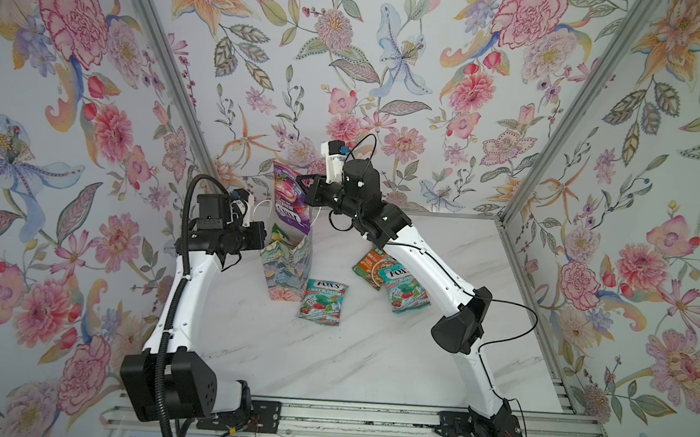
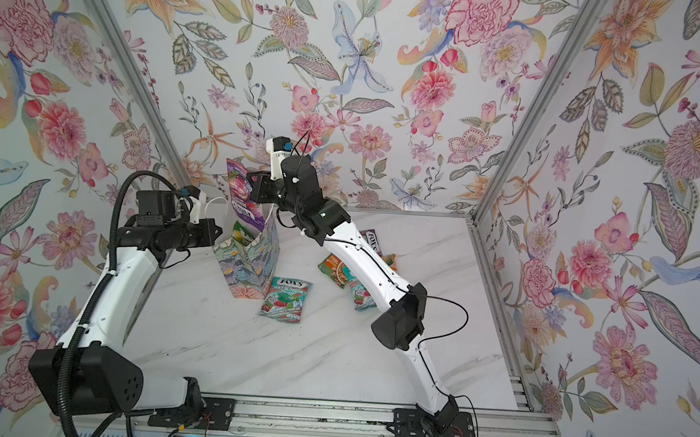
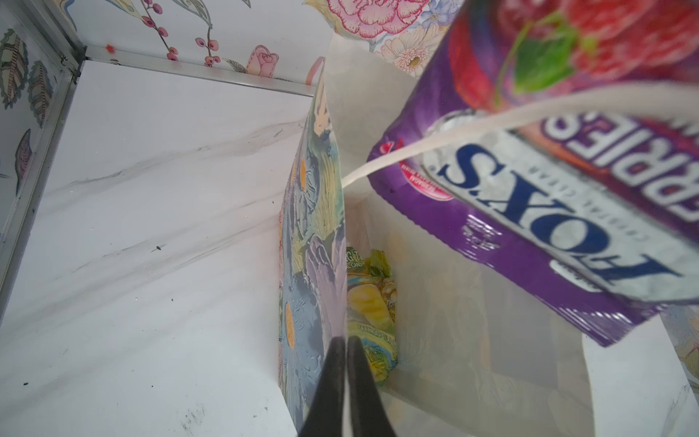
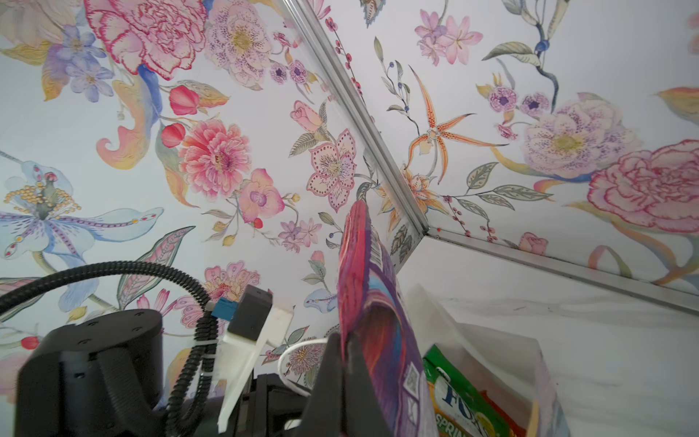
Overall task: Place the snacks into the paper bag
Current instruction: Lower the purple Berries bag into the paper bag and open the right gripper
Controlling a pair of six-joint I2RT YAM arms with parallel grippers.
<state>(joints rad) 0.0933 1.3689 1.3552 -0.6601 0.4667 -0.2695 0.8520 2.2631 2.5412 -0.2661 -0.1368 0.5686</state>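
Now, right gripper (image 4: 342,357) is clamping, jaws fully closed, on the upper edge of a glossy flat purple FOX'S packet (image 1: 287,199). In the right wrist view its black fingers (image 4: 328,378) are meeting on the foil with no gap. Packet is hanging upright, logo upside down, its lower end at the mouth of the tall narrow paper bag (image 1: 288,267), which has a blue-green-purple painterly floral print and a white inside. Cannot tell whether the lower edge is already below the rim.

Left gripper (image 3: 346,346) is likewise closed, pinching the bag's side wall at the rim and holding the mouth open. Bag is standing upright on the white marble-look tabletop (image 1: 332,351), toward the back.

Step in hand, by my reading: feeding this packet in. Next move calls for lowering it straight down, then releasing once most of it is inside. The white cord handle (image 3: 472,132) is crossing the packet's face in the left wrist view and could snag it.

Inside the bag, a crinkled yellow-green pouch (image 3: 372,302) is lying against the wall. Waiting on the table:
- a teal FOX'S Mint Blossom packet (image 1: 322,299), just beside the bag's foot
- a second teal packet (image 1: 404,291) and an orange-green pouch (image 1: 372,266), overlapping beneath the right arm
- another purple packet (image 2: 370,240), behind that arm
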